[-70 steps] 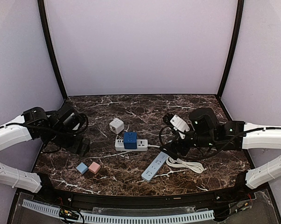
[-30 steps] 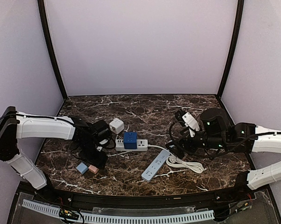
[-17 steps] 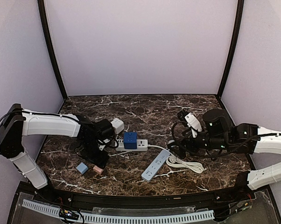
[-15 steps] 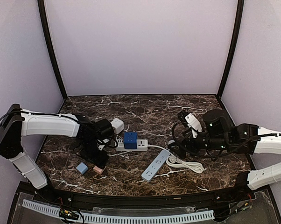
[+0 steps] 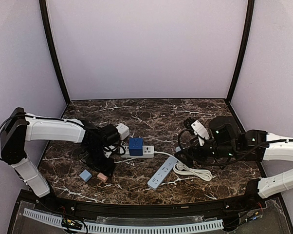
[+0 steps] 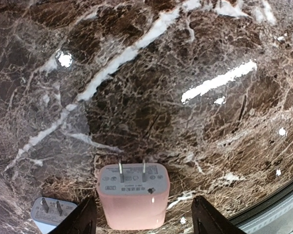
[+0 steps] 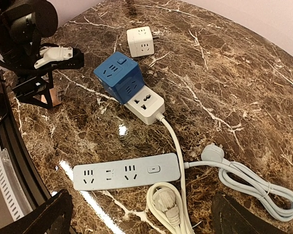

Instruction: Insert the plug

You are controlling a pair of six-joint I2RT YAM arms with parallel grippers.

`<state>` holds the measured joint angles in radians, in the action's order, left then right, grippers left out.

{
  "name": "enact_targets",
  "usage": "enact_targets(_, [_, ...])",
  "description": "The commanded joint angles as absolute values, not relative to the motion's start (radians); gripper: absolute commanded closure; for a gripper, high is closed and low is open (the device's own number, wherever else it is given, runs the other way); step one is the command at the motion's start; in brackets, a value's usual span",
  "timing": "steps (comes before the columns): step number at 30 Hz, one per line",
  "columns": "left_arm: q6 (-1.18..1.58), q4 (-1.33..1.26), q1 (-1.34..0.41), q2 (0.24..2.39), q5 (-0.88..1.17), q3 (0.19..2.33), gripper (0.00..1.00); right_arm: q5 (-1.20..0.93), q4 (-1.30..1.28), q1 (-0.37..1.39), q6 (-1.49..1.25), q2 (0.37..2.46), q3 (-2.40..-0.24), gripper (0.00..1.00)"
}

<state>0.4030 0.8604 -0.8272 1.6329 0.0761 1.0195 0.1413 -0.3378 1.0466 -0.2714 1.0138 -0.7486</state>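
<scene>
A pink plug [image 6: 133,195] lies on the marble with its two prongs on the side facing the left wrist camera. My left gripper [image 6: 146,222] is open around it. Its left finger stands close beside the plug and its right finger stands well clear. From above, the pink plug [image 5: 102,177] shows just below the left gripper [image 5: 106,169]. A white power strip [image 5: 146,152] carries a blue cube adaptor [image 5: 135,146]. A grey-blue power strip [image 7: 127,174] lies under my right gripper [image 7: 141,224], which is open and holds nothing.
A blue-grey plug [image 5: 85,175] lies left of the pink one. A white cube adaptor [image 5: 121,130] sits behind the white strip. Coiled white cords [image 5: 195,171] lie by the right arm. The table's front edge is near the plugs.
The left arm came down to the two plugs from just behind them. The pink plug has shifted a little right, away from the blue-grey one. The right arm has barely moved.
</scene>
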Motion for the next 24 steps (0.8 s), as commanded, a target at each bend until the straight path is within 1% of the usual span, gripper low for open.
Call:
enact_targets(1, [0.388,0.864,-0.824,1.681,0.083,1.051,0.35,0.136,-0.326,1.053,-0.29,1.009,-0.742,0.01])
enact_targets(4, [0.387,0.865,-0.823,1.702,0.066,1.051,0.37,0.141,-0.333,1.053,-0.298,0.993,-0.736,0.01])
enact_targets(6, [0.385,0.856,-0.824,1.707,0.061,1.047,0.41,0.147,-0.338,1.053,-0.303,0.978,-0.73,0.01])
enact_targets(8, [0.384,0.848,-0.823,1.716,0.057,1.047,0.48,0.151,-0.343,1.052,-0.305,0.967,-0.725,0.01])
enact_targets(9, [0.383,0.845,-0.822,1.721,0.057,1.049,0.54,0.153,-0.344,1.053,-0.305,0.96,-0.723,0.01])
enact_targets(10, [0.381,0.844,-0.822,1.73,0.058,1.051,0.58,0.155,-0.346,1.053,-0.305,0.958,-0.72,0.01])
enact_targets(11, [0.378,0.843,-0.823,1.738,0.061,1.057,0.66,0.157,-0.347,1.053,-0.304,0.954,-0.72,0.01])
enact_targets(12, [0.378,0.844,-0.823,1.74,0.065,1.061,0.7,0.159,-0.349,1.054,-0.304,0.951,-0.719,0.02])
enact_targets(13, [0.38,0.847,-0.822,1.74,0.066,1.071,0.76,0.16,-0.351,1.053,-0.304,0.951,-0.719,0.01])
enact_targets(16, [0.398,0.864,-0.822,1.724,0.073,1.099,0.79,0.166,-0.35,1.053,-0.307,0.947,-0.723,0.01])
enact_targets(24, [0.534,0.923,-0.823,1.567,0.07,1.214,0.79,0.215,-0.295,1.053,-0.347,0.953,-0.755,0.01])
